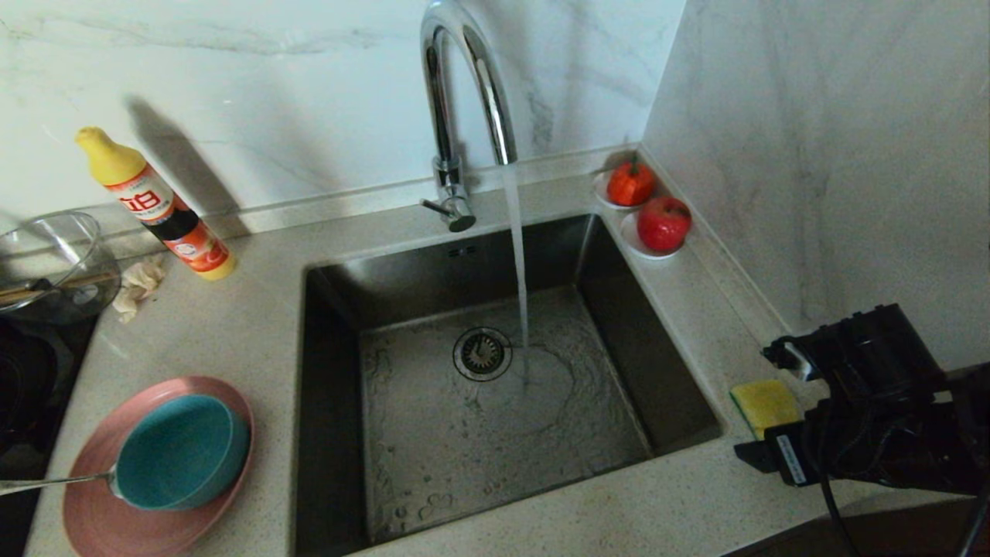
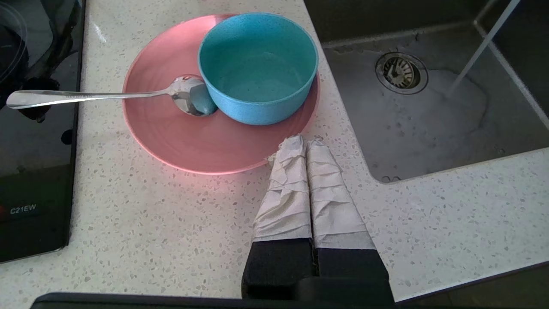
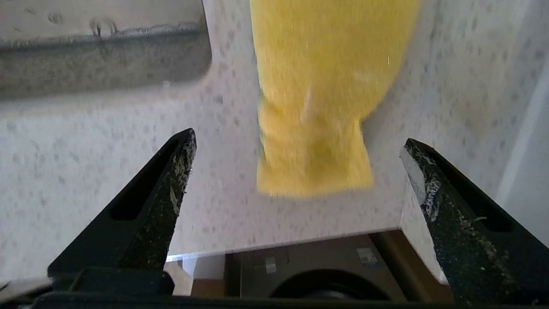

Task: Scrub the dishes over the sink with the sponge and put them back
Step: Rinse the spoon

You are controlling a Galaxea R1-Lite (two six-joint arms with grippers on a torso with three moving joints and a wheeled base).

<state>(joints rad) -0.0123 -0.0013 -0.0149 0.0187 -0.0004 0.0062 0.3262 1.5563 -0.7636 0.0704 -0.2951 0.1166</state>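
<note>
**Q:** Marble-walled counter [image 1: 232, 325], sink [image 1: 495, 433] under running tap [image 1: 464, 93]: which step are you on?

**A:** Sponge pickup. Your right gripper [image 3: 296, 154], jaws spread wide, straddles the sponge [image 3: 321, 94] right of the basin.

**Q:** Next?

**A:** Likely advance, then close. Plate [image 2: 214, 141], bowl [image 2: 257, 64] and spoon [image 2: 85, 96] wait by your closed left gripper [image 2: 305, 148].

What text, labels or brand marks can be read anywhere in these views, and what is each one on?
"C21EW": white lettering on the black cooktop beside the counter, in the left wrist view.
Large red characters on a white part of the yellow-capped bottle's label: too blurred to read with certainty; its smaller print is illegible.
White sticker on the right arm's black housing: too small to read.
Nothing else carries text.
</note>
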